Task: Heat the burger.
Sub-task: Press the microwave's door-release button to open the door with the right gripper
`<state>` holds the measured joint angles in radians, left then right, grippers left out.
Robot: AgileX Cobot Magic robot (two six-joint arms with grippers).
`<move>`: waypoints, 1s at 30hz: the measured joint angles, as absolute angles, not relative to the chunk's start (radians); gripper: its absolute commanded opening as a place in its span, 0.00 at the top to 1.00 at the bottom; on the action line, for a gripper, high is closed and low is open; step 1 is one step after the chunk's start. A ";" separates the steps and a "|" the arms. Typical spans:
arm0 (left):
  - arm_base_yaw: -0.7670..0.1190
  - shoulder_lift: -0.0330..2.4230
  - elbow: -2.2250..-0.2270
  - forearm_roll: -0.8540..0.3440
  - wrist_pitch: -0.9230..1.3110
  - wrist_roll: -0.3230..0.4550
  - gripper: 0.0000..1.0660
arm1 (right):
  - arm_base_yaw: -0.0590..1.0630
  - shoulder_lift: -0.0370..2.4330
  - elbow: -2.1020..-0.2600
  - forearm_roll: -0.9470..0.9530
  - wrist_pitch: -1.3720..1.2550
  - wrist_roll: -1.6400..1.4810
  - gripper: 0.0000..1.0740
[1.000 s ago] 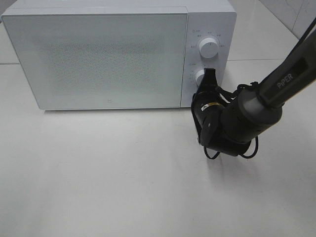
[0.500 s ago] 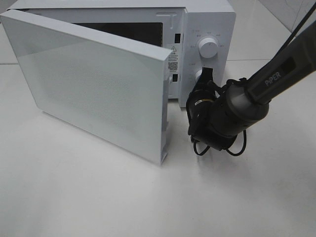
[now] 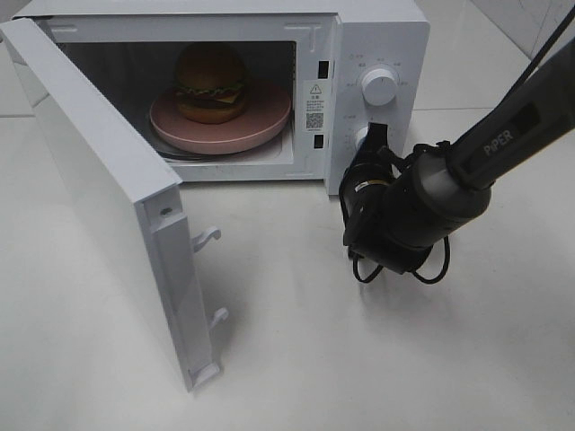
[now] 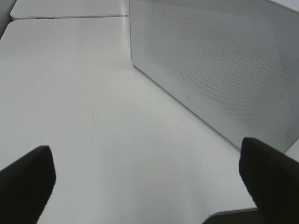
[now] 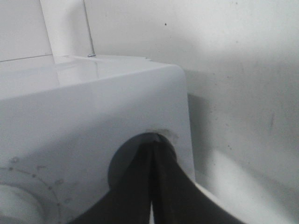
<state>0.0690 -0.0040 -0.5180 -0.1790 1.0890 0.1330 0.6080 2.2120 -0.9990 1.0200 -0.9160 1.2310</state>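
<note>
Currently the microwave (image 3: 377, 36) stands on the white table (image 3: 296, 359) with its door (image 3: 99, 180) swung wide open toward the left of the high view; 2 latch hooks (image 3: 207, 238) show on the door's free edge. The burger (image 3: 211, 81) sits upright inside the cavity, on the pink plate (image 3: 260, 135), near the plate's middle. The right gripper (image 3: 377, 136) reaches to the control panel, tips at the lower knob (image 3: 363, 140), under the upper knob (image 3: 378, 85). Its wrist view shows the fingers (image 5: 131, 186) pressed together, nothing between them, tips in a dark round recess. The left gripper (image 4: 145, 147) is outside the high view; its wrist view shows it spread wide and empty, over the table beside the door's outer face.
</note>
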 measured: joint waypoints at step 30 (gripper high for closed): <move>0.069 -0.004 -0.518 -0.179 1.089 0.133 0.05 | 0.642 2.085 -0.821 0.914 -0.946 1.190 1.00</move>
<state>0.0690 -0.0040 -0.5180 -0.1790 1.0890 0.1330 0.6420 2.0850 -0.8210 0.9140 -0.9460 1.1900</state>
